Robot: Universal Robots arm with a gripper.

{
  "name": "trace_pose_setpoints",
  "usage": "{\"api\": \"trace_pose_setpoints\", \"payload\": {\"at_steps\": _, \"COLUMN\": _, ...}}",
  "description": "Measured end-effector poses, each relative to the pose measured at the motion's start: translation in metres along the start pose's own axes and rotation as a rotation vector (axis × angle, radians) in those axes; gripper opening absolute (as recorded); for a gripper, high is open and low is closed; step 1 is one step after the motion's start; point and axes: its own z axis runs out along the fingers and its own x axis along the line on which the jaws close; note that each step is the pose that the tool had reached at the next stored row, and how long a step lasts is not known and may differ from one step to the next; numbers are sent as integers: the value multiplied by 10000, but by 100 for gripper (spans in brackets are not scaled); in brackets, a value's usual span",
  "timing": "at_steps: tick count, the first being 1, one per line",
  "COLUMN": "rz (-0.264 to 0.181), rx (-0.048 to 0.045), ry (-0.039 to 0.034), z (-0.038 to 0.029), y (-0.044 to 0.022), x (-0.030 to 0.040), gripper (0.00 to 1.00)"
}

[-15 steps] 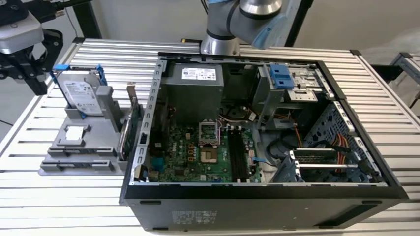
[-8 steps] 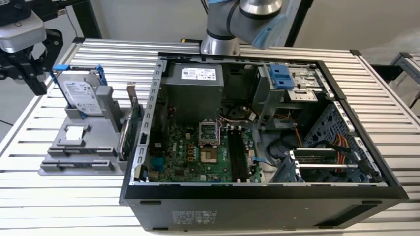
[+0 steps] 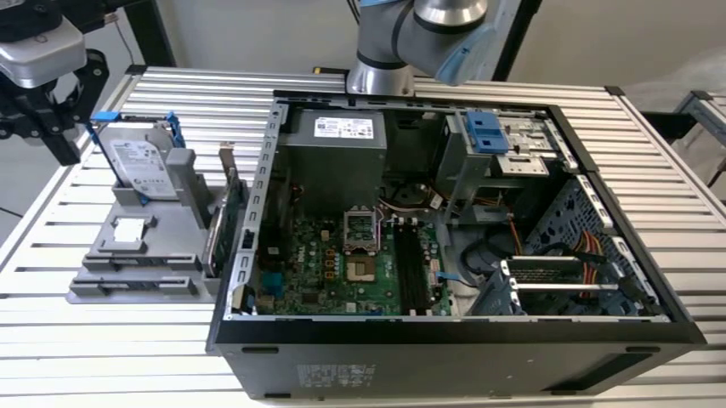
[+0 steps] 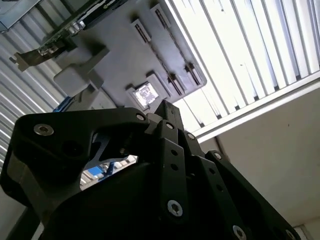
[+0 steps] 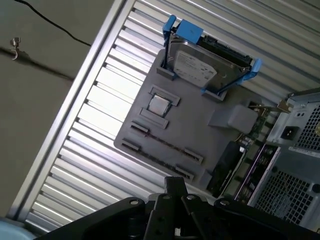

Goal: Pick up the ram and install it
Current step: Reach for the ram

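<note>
Gripper hangs high over the slatted table, above the gray holder, about over its chip pocket and paired slot clips. It is well apart from the holder and touches nothing. The ram, as best I can read it, is the thin sticks standing in the paired slot clips at the holder's end away from the hard drive. It sits beyond the chip pocket from the hard drive, with the wider green card and its metal bracket at the holder's edge toward the case. Board colour and chips are lost in shade, so that naming is a judgement. Key relation: the ram lies roughly below the fingers, in the slot clips. Its long axis runs across the holder between the paired clips, about square to the green card. The hard drive in its blue frame leans at the holder's end. A small square chip sits in a pocket mid-holder. Fingertips: in both wrist views they come together to one point, pressed together with no gap and nothing pinched between them. Judged state of work: ram not yet picked.
</note>
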Motion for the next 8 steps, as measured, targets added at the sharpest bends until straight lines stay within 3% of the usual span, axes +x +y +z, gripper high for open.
{"api": "trace_pose_setpoints", "payload": {"at_steps": 8, "rz": -548, "rx": 7, "ry": 50, "z": 0, "y": 0, "x": 0, "gripper": 0}}
